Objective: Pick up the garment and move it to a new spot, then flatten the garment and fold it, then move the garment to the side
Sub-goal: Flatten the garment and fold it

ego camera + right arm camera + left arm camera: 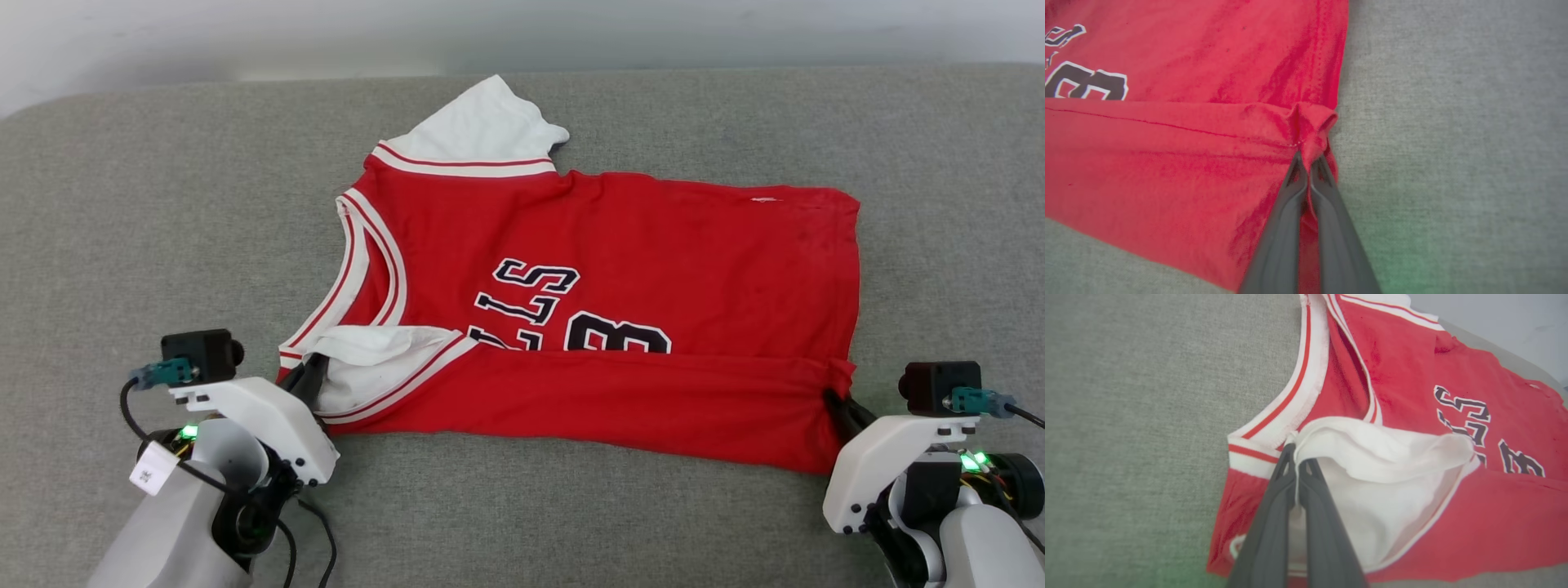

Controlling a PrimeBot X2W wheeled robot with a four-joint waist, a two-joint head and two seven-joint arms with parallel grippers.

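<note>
Two pinches on folded red garment (pixel 653 245), left hand (pixel 1296 453) clamping white sleeve (pixel 1392 477), right hand (pixel 1308 159) clamping bunched hem (pixel 1312 122)

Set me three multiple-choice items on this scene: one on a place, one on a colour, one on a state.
1. Where does the left tool grip the red jersey T-shirt?
A. its white sleeve
B. its printed number
C. its hem corner

2. What colour is the cloth-covered surface under it?
A. blue
B. grey
C. brown

3. How does the shirt's near edge lie?
A. rolled into a ball
B. hanging off the surface
C. folded over the front

Key:
1 A, the tool's tips pinch white sleeve fabric.
2 B, grey weave lies all around the shirt.
3 C, a red band covers the lower part of the black print.
</note>
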